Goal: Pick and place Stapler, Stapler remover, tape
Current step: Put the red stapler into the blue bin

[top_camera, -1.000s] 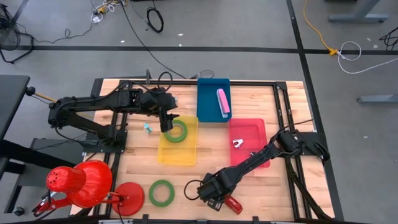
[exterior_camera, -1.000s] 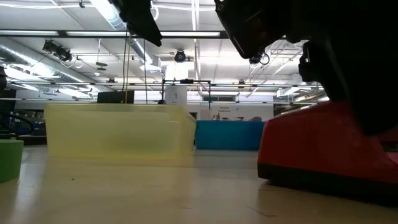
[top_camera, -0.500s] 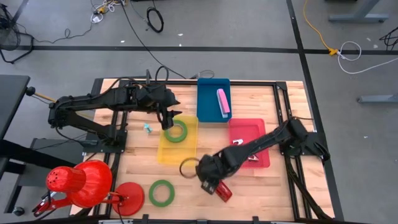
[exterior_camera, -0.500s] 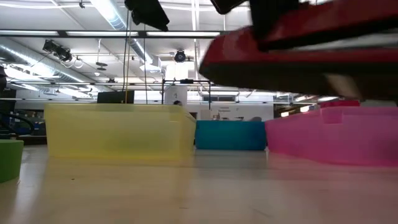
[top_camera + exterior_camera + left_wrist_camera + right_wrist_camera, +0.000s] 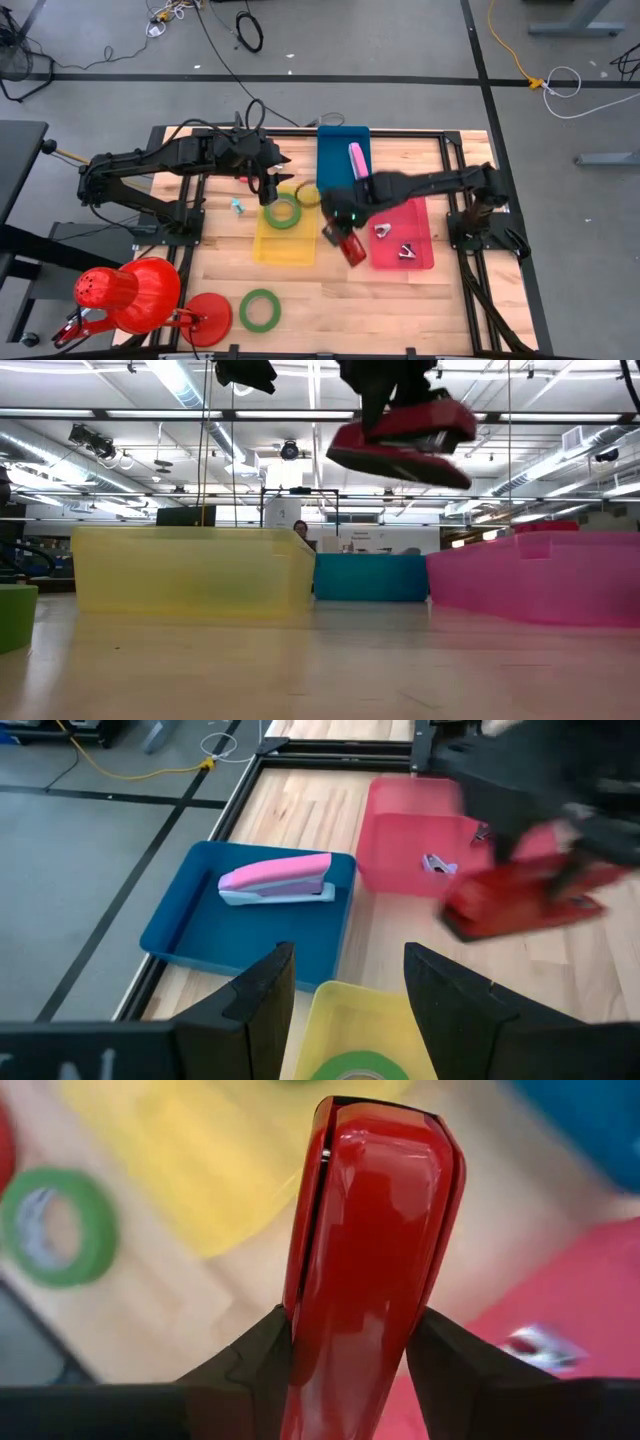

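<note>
My right gripper (image 5: pixel 342 222) is shut on a red stapler (image 5: pixel 351 247) in the air, between the yellow tray (image 5: pixel 285 240) and the red tray (image 5: pixel 420 205). The low view shows the stapler (image 5: pixel 400 445) high above the table. A pink stapler (image 5: pixel 358 162) lies in the blue tray (image 5: pixel 330 165). Two staple removers (image 5: pixel 382 230) lie in the red tray. One green tape roll (image 5: pixel 283 212) lies flat in the yellow tray, another (image 5: pixel 260 310) on the table near the front edge. My left gripper (image 5: pixel 345 970) hangs open over the yellow tray's far end, holding nothing. My right gripper pinches the red stapler's two long sides (image 5: pixel 305 1320) between its two fingers (image 5: pixel 445 1355). The fingers come from above, pointing steeply down, and lie across the stapler. The stapler is lifted clear of the table and sits slightly tilted below the fingers (image 5: pixel 400 445).
A red desk lamp stands at the near left corner. A small teal object (image 5: pixel 237 205) lies left of the yellow tray. Bare wood lies between the trays and the front edge.
My right gripper has lifted the red stapler off the table near the front edge. It has carried the stapler up and toward the far edge, to the gap between the yellow and red trays, turning as it went. My left gripper has risen a little.
</note>
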